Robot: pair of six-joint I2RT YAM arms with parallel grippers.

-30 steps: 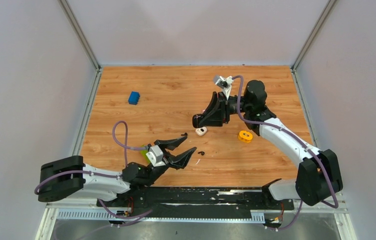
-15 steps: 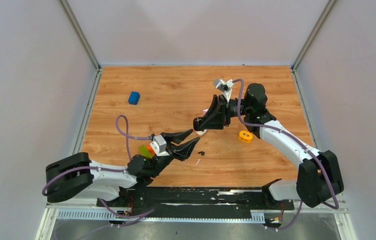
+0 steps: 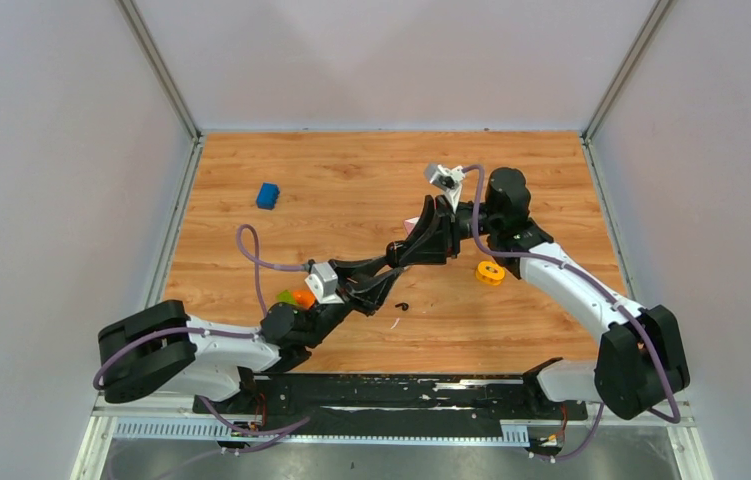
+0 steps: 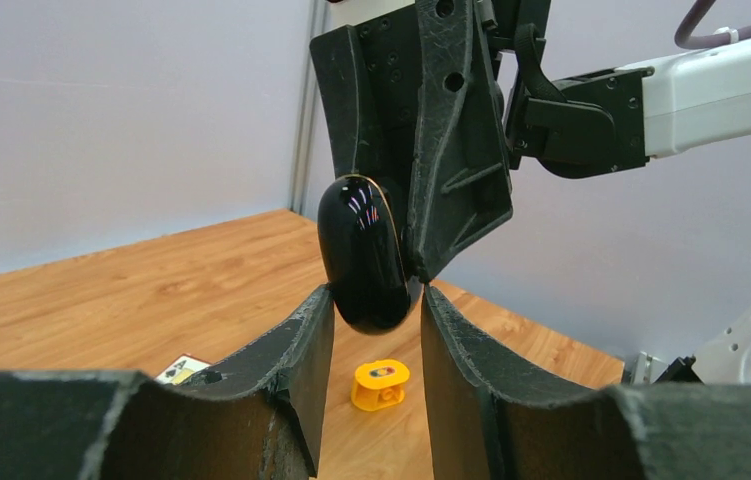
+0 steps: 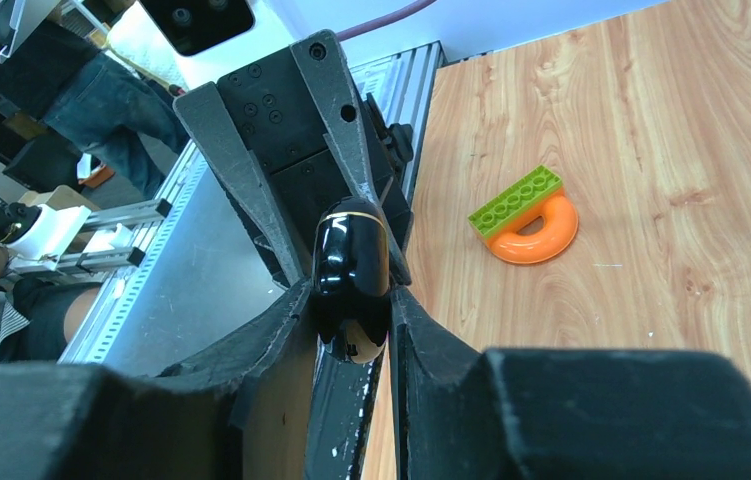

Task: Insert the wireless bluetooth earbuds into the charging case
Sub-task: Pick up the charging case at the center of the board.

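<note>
Left claw (image 4: 376, 300) closing around glossy black case (image 4: 363, 255).

View from up top: a wood-grain tabletop (image 3: 351, 160) boxed in by grey walls, with both black-and-white arms reaching into the middle of the frame. The left gripper (image 3: 389, 270) and right gripper (image 3: 403, 250) meet tip to tip there. They overlap, with a glossy black case between them. A small blue block (image 3: 268, 195) sits in the upper left. A yellow plastic ring (image 3: 490, 272) lies just right of centre, beside the right arm. An orange ring (image 3: 303, 298) with a green brick (image 3: 286, 297) peeks out by the left arm. One tiny black earbud (image 3: 402, 306) lies just below the grippers.
</note>
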